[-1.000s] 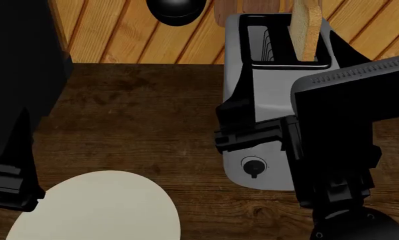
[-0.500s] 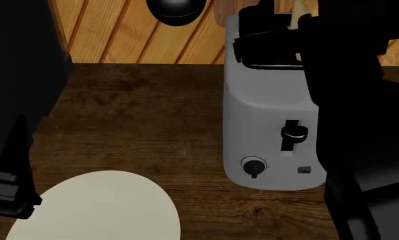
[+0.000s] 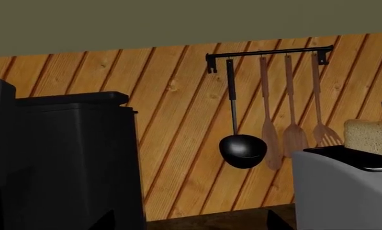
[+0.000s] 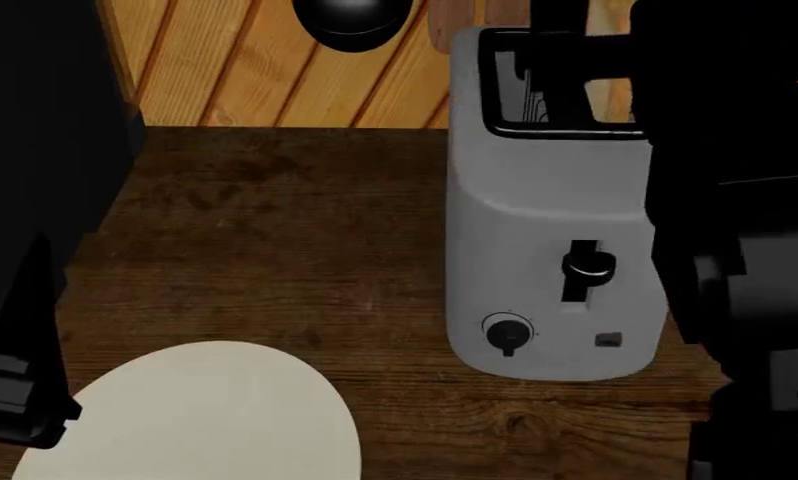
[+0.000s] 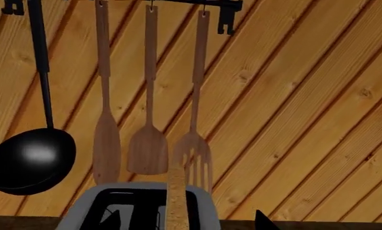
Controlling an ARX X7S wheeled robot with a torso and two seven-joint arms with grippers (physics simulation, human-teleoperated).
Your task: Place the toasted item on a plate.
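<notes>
The toasted item, a tan bread slice (image 5: 177, 201), stands upright in the right slot of the grey toaster (image 4: 539, 210). In the left wrist view its top (image 3: 370, 137) sticks out above the toaster (image 3: 341, 189). My right gripper (image 5: 187, 223) is open, with one fingertip on each side of the slice and a gap to it. In the head view the right gripper (image 4: 579, 68) and arm partly cover the slots and the bread. The cream-white plate (image 4: 206, 415) lies bare on the counter at the front left. My left gripper (image 3: 194, 225) is open and empty, beside the plate's left edge (image 4: 19, 400).
A black ladle (image 3: 242, 149) and three wooden utensils (image 5: 149, 148) hang from a rail on the wood-panel wall behind the toaster. A tall black appliance (image 3: 70, 158) stands at the counter's left. The dark wood counter (image 4: 279, 230) lies between plate and toaster.
My right arm has risen from in front of the toaster to its top, and the gripper now straddles the bread slice. The left arm and plate have barely moved.
</notes>
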